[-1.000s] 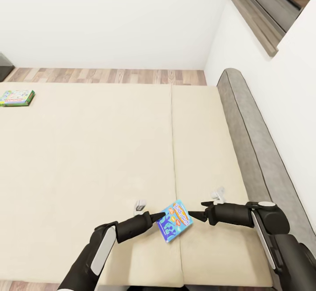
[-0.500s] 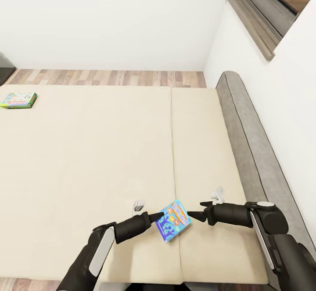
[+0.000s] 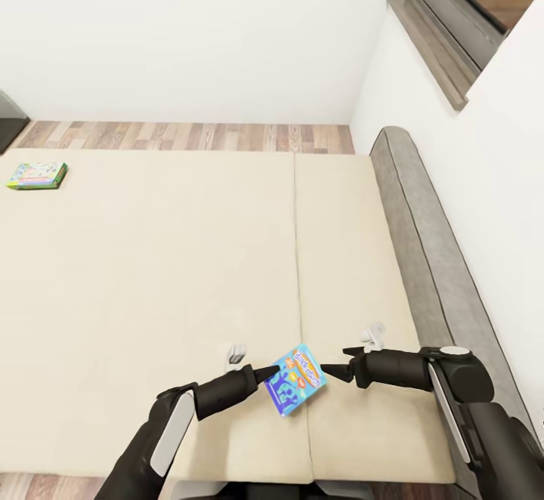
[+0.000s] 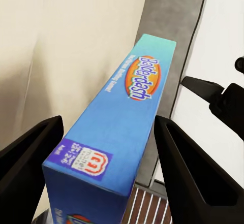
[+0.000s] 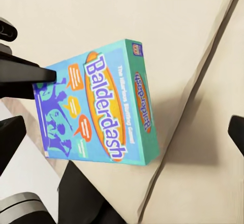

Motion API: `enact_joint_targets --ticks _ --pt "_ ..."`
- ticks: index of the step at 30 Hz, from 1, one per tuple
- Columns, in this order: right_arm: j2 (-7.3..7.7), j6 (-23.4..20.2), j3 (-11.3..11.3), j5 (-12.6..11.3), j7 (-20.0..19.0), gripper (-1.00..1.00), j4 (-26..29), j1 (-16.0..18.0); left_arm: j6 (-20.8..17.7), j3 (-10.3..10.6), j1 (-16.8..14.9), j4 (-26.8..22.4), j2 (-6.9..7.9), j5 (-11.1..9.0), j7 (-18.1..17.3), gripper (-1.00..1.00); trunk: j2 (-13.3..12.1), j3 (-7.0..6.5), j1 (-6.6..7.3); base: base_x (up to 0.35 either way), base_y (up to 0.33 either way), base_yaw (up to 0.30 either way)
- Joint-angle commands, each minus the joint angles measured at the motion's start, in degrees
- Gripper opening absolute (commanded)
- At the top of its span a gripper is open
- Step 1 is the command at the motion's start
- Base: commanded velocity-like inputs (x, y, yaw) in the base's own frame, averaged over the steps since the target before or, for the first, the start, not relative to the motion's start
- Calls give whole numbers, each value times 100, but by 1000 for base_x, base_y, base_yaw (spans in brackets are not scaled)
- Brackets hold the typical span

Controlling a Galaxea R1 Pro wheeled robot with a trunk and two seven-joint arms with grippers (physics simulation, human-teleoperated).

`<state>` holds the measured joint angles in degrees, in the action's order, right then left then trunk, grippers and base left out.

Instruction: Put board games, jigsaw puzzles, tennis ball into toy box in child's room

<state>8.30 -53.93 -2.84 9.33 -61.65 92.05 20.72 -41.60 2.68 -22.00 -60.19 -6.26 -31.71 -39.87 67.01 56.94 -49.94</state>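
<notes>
A blue board game (image 3: 296, 379) lettered "Balderdash" hangs tilted just above the near edge of the beige bed (image 3: 166, 258). My left gripper (image 3: 273, 378) is shut on it, a finger (image 4: 30, 155) pressed on each long side of the box (image 4: 117, 117). In the right wrist view the same box (image 5: 101, 109) casts a shadow on the mattress. My right gripper (image 3: 340, 362) is open, its tips just right of the box and apart from it. A second board game (image 3: 38, 175), green and white, lies flat at the bed's far left. The toy box and the table are out of view.
A grey padded bed end (image 3: 423, 243) runs along the right, against a white wall with a window sill (image 3: 431, 39). Wood plank floor (image 3: 189, 134) lies beyond the bed. A dark piece of furniture (image 3: 7, 118) shows at the far left edge.
The whole view has shifted slightly, so the camera moved. The left gripper still holds the blue box; the right gripper's tips stand a little farther from its edge.
</notes>
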Motion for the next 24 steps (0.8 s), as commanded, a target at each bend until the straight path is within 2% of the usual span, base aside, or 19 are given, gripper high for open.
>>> enact_joint_targets --ticks 1,5,8,13,24 --pt "-1 -25 -6 59 -60 100 6 4 -25 -2 -1 -2 -1 -10 5 -100 -39 -16 22 0 0 0" --pt "-4 -31 -2 60 -59 100 4 5 -26 -30 1 -2 14 -10 5 -100 -200 -87 110 0 0 0" --pt "-8 -34 8 65 -58 100 1 9 -26 -149 3 -2 22 -15 -12 -100 -320 -141 176 0 0 0" --pt "-8 -33 15 67 -58 100 -1 10 -25 -224 26 -2 26 -18 -22 -100 -521 -231 286 0 0 0" --pt "-9 -40 20 69 -58 100 -2 11 -18 -279 50 -2 28 -19 -29 -100 -962 -429 527 0 0 0"
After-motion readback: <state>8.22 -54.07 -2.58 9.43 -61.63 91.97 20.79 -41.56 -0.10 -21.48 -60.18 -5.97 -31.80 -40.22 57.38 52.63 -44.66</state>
